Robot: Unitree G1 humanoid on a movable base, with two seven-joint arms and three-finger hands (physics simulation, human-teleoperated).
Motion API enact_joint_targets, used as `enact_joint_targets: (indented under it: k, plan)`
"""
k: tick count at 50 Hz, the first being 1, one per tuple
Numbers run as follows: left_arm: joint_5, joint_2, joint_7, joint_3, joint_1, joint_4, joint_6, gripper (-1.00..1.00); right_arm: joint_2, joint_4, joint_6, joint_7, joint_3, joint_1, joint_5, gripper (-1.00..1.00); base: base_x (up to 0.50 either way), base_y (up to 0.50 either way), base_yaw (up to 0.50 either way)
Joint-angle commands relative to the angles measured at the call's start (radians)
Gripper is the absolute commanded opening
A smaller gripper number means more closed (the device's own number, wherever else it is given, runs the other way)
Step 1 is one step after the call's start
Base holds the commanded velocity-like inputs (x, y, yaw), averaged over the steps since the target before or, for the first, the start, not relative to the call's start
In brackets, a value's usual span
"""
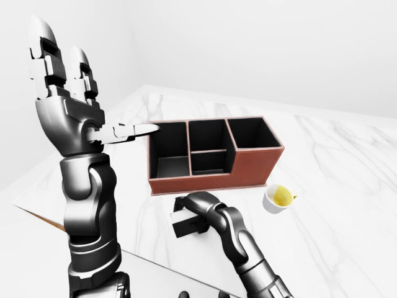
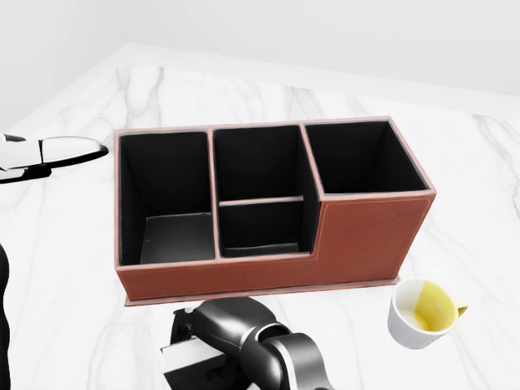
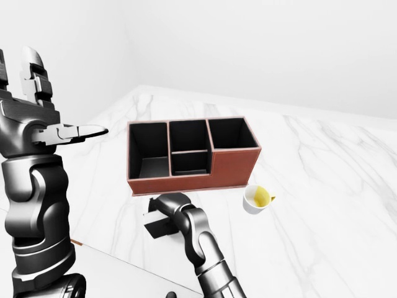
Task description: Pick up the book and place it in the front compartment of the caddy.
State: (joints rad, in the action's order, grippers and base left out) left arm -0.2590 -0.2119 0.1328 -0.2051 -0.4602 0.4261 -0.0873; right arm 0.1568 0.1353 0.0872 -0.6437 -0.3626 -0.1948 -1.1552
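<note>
— Marble table (image 2: 244,89), brown caddy (image 2: 357,244); where's the book (image 1: 186,225)?
— Flat, just near of the caddy. Right hand (image 1: 197,206) curls over its far edge.
— Left hand (image 1: 68,105)?
— Raised at left, fingers spread wide. Cup (image 2: 422,313) sits right.

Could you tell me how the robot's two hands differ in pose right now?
The left hand is raised high above the table, fingers straight and open, holding nothing; the right hand is down on the book, fingers curled over it. The left hand stands apart from the caddy, off to its left in the left-eye view; the right hand sits just below the caddy's near wall. Both are dark metallic three-finger hands.
</note>
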Motion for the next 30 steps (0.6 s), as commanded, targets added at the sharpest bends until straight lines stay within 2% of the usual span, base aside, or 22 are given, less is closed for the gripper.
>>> enact_joint_targets:
  k: [1, 17, 26, 30]
  plan:
    - [-0.001, 0.001, 0.001, -0.001, 0.002, 0.010, 0.000, 1.00, -0.002, 0.016, 0.000, -0.018, -0.008, 0.018, -0.005, -1.00, 0.00, 0.00, 0.00]
    - [-0.003, -0.001, 0.000, -0.001, 0.000, 0.006, 0.000, 1.00, 0.003, -0.008, 0.000, -0.009, 0.006, -0.001, 0.007, -1.00, 0.00, 0.00, 0.00]
    - [-0.002, 0.000, 0.002, 0.000, 0.000, 0.006, 0.000, 1.00, 0.017, -0.190, 0.000, -0.019, 0.078, -0.104, 0.059, -1.00, 0.00, 0.00, 0.00]
    - [-0.001, 0.000, 0.000, -0.001, -0.001, 0.000, 0.000, 1.00, 0.019, -0.267, 0.000, -0.036, 0.081, -0.130, 0.061, -1.00, 0.00, 0.00, 0.00]
